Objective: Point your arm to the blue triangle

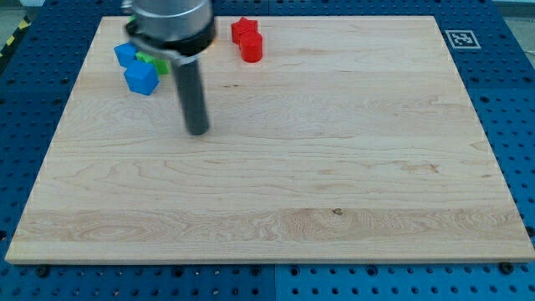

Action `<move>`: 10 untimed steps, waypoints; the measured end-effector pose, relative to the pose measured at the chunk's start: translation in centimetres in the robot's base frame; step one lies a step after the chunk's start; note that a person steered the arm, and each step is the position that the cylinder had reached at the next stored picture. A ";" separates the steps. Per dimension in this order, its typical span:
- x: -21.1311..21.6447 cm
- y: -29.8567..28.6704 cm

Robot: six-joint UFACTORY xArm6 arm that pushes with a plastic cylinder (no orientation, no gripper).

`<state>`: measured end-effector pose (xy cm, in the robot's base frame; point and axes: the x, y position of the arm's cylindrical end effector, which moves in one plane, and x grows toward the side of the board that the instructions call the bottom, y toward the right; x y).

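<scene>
My tip (pixel 197 131) is moving just over the wooden board (pixel 276 167) in the upper left part of the view. Up and to its left lie two blue blocks: one (pixel 141 79) nearer the tip, and a second (pixel 125 54) above it at the view's top left. I cannot tell which of them is the triangle. A green block (pixel 153 62) sits between them, partly hidden by the arm. The tip is apart from all of them, about a block's width to the right of and below the nearer blue block.
Two red blocks touch each other at the view's top centre: a star-like one (pixel 243 30) and a cylinder (pixel 252 48). A black and white marker (pixel 458 38) sits at the board's top right corner. Blue pegboard (pixel 518 100) surrounds the board.
</scene>
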<state>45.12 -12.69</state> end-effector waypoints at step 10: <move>-19.9 -14.9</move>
<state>25.26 -27.58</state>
